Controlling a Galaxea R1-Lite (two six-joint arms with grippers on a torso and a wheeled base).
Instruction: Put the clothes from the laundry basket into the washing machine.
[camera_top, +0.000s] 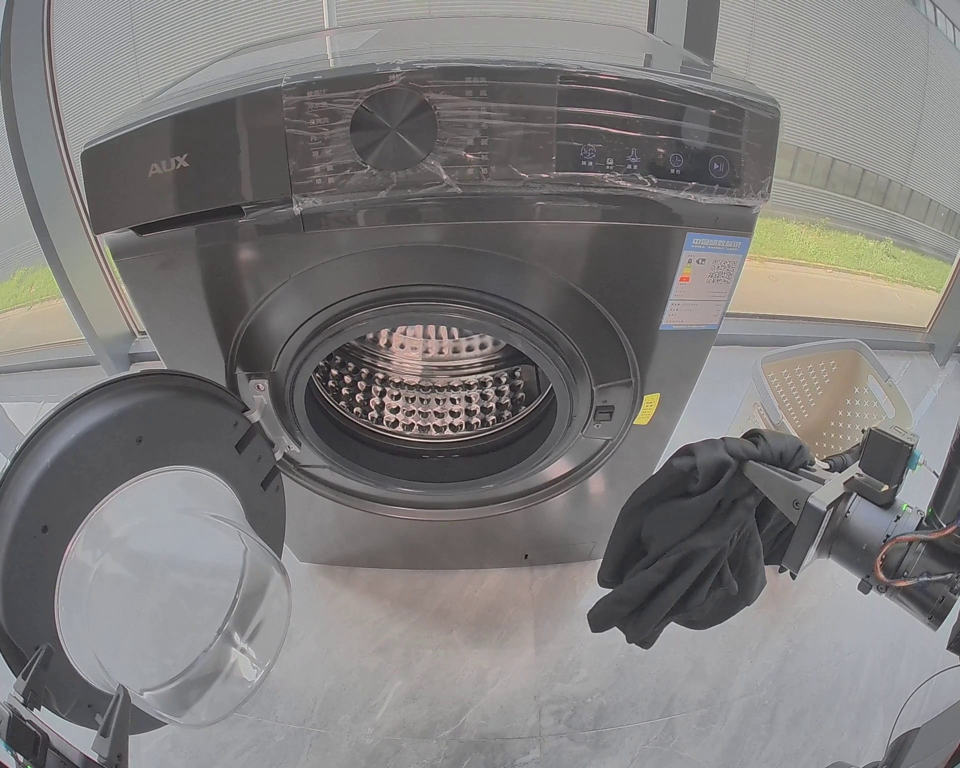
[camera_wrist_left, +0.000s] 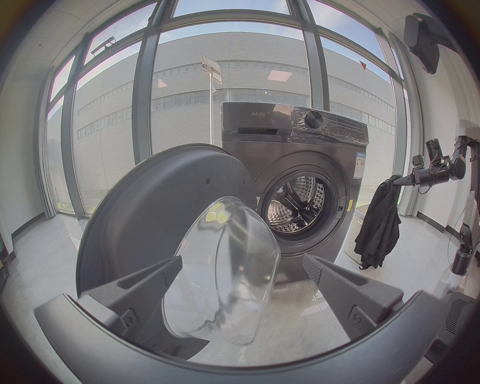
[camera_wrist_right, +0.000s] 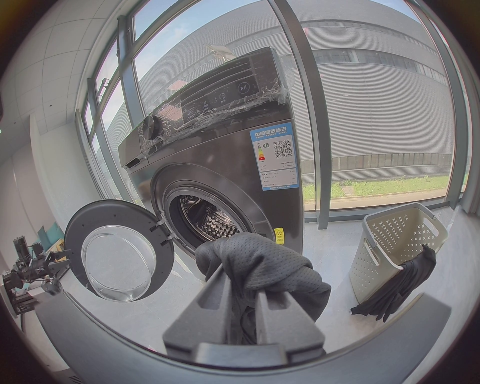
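Grey floor (camera_top: 450, 650), washing machine (camera_top: 450, 230), laundry basket (camera_top: 830, 395)

1. Looking out through tall windows (camera_wrist_left: 110, 115) divided by grey mullions (camera_wrist_right: 300, 110).
2. Facing a long grey ribbed building (camera_wrist_right: 380, 110) across a strip of grass (camera_top: 850, 250) and a paved road (camera_top: 830, 295), with a street lamp (camera_wrist_left: 211, 67) standing outside.
3. Taking in bright daylight under a blue sky (camera_wrist_left: 225, 7) with thin cloud.
4. Reflecting that light off a pale, glossy marbled floor (camera_top: 480, 650).
5. Closing in with plain white walls (camera_wrist_right: 50, 170) and a white tiled ceiling (camera_wrist_right: 45, 50).
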